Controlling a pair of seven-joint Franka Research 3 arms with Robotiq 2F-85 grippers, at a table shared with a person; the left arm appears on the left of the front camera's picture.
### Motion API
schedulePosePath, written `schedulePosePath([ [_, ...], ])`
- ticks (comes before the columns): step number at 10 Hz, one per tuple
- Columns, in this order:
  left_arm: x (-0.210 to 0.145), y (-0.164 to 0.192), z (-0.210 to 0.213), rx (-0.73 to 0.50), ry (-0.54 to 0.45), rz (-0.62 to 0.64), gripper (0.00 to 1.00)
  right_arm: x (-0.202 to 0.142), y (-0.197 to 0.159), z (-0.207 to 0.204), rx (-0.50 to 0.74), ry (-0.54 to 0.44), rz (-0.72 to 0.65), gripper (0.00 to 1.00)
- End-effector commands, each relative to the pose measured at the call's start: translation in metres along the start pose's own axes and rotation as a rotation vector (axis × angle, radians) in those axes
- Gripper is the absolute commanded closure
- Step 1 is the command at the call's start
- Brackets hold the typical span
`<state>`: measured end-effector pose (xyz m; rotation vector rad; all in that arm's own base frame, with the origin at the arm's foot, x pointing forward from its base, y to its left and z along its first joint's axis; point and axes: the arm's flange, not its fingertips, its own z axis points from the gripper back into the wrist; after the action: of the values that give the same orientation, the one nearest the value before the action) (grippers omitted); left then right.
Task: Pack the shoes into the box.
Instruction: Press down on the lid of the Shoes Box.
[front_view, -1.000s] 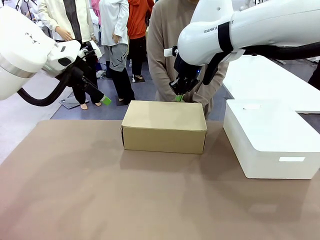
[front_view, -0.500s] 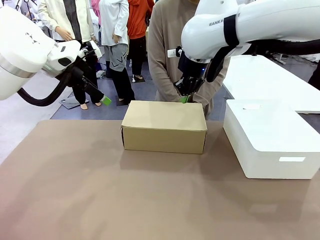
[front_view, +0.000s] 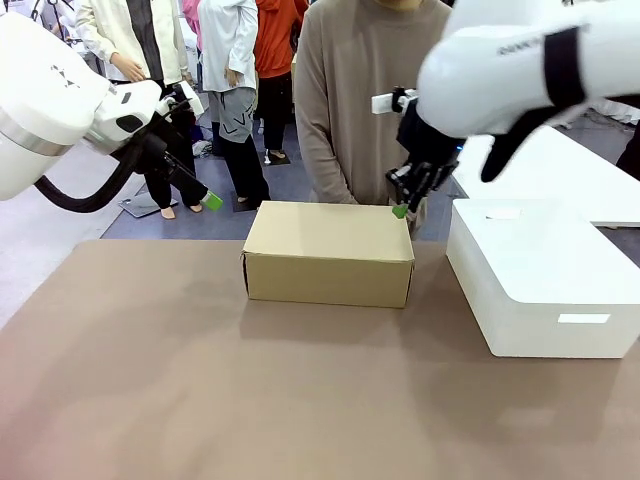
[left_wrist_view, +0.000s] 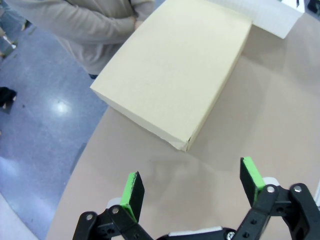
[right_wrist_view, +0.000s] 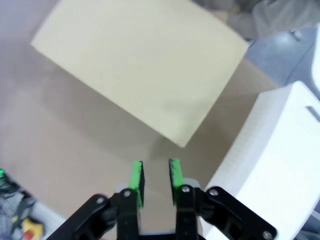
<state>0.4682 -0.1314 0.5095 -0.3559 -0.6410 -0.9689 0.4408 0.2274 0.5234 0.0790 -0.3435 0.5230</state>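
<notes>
The brown cardboard box (front_view: 328, 250) stands on the table with its lid down, so the shoes are hidden from view. My right gripper (front_view: 400, 205) hovers well above the table, off the box's near right corner. In the right wrist view the right gripper (right_wrist_view: 155, 175) looks down on the box (right_wrist_view: 140, 65) with its jaws a narrow gap apart and nothing between them. My left gripper (front_view: 205, 200) hangs raised over the table, left of the box. In the left wrist view the left gripper (left_wrist_view: 192, 182) is wide open and empty, with the box (left_wrist_view: 175, 75) well ahead of it.
A bigger white rectangular block (front_view: 540, 290) sits to the right of the box, a narrow gap apart. A person (front_view: 360, 100) in a beige top stands right behind the box at the far edge. The brown table (front_view: 200, 400) is bare in front.
My right arm has swung right, and its jaws have parted a little. The left arm has not moved.
</notes>
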Motion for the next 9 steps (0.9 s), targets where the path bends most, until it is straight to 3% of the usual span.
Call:
schedulePosePath([
  [1,-0.001,0.001,0.001,0.008,-0.001,-0.008,0.0,-0.043,-0.007,0.007,-0.006,-0.056,0.011,0.08],
  [2,-0.001,0.001,0.001,0.008,-0.001,-0.008,0.0,-0.055,-0.007,0.011,-0.007,-0.048,0.011,0.0],
  [9,-0.001,0.001,0.001,0.008,-0.001,-0.008,0.0,-0.113,0.001,0.015,-0.021,-0.124,-0.042,0.0],
])
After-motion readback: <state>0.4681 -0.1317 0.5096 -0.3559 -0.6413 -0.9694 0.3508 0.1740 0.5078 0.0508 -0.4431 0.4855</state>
